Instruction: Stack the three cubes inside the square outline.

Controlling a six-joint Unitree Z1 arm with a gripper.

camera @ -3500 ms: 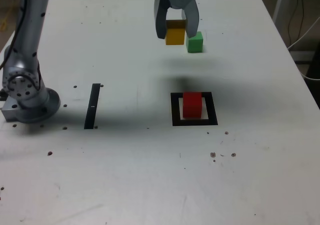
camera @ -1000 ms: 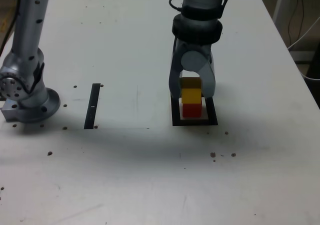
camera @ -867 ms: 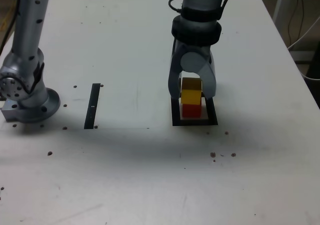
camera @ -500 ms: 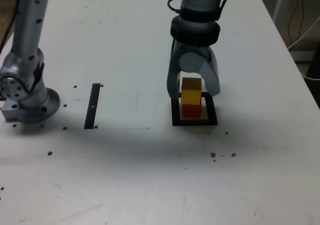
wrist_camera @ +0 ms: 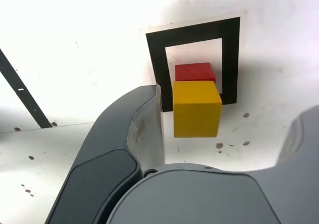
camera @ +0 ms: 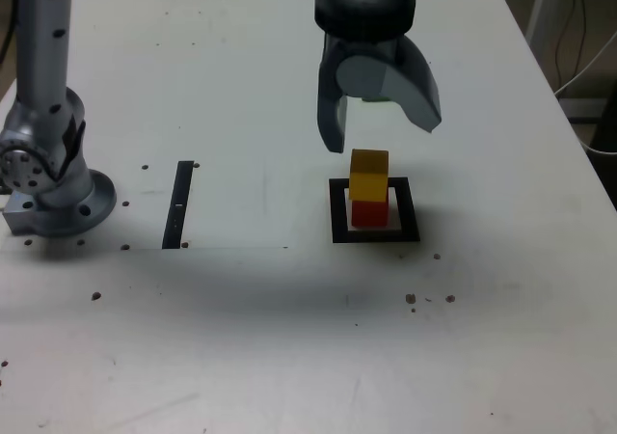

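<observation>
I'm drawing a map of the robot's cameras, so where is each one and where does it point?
Exterior view: off the arm, high up, looking down across the white table; it shows the arm and the open gripper.
Wrist view: on the robot's wrist, looking past its own big grey fingers toward the tabletop.
Both share: the yellow cube on the red cube, the square outline and the black strip.

Shows a gray tube [camera: 42, 48] dotted with dark spots, a thin black cable [camera: 13, 19] alongside, and a round gray base [camera: 77, 214]. Wears a black collar [camera: 364, 12] above a smooth gray gripper [camera: 382, 139]. Has curved fingers [wrist_camera: 117, 119], dark-seamed panels [wrist_camera: 194, 199], scuffed paler inner faces.
</observation>
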